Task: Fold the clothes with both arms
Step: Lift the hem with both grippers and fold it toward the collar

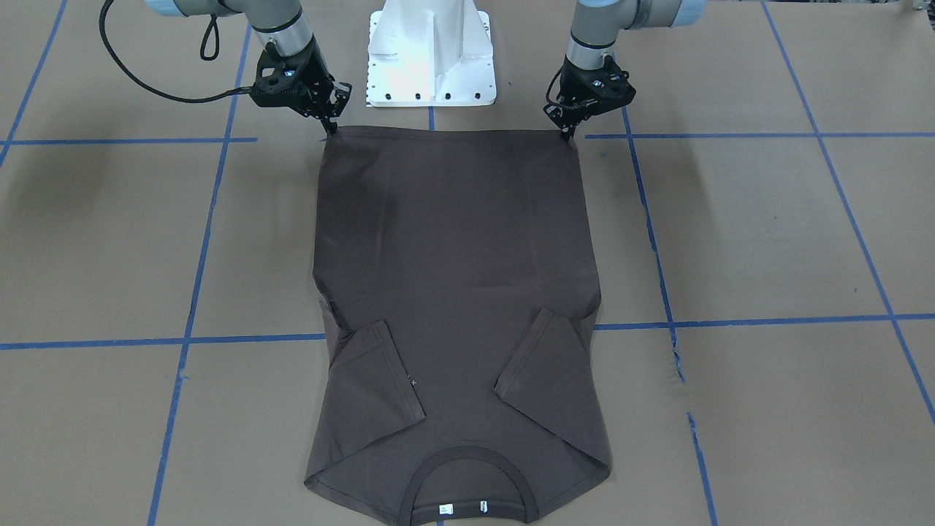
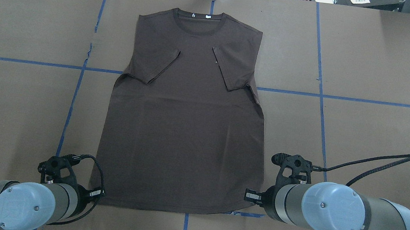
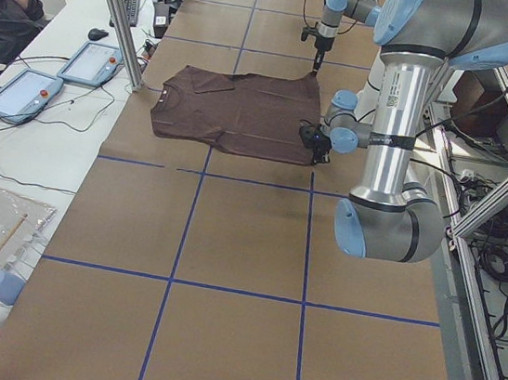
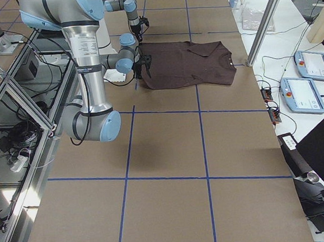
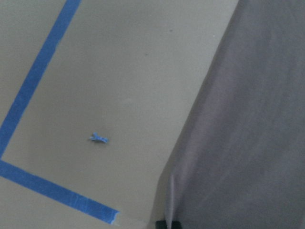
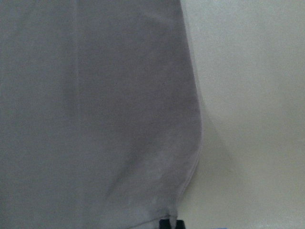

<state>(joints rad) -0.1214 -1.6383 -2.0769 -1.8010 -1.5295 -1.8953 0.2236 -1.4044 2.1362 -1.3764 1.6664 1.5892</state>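
The dark brown T-shirt (image 1: 453, 277) lies flat on the brown paper table, front up, both short sleeves folded inward over the chest. Its collar (image 2: 200, 17) points away from the robot and its hem (image 2: 175, 208) runs along the robot's side. My left gripper (image 1: 568, 133) is pinched shut on the hem corner on its side (image 5: 167, 220). My right gripper (image 1: 332, 128) is shut on the opposite hem corner (image 6: 170, 222). In the overhead view the left gripper (image 2: 97, 193) and right gripper (image 2: 250, 194) sit at the shirt's two near corners, fingertips partly hidden by the wrists.
The white pedestal base (image 1: 431, 58) stands just behind the hem between the arms. Blue tape lines (image 1: 190, 307) grid the table. Metal posts (image 3: 118, 13) and tablets (image 3: 23, 92) line the far edge, where a person (image 3: 1, 11) sits.
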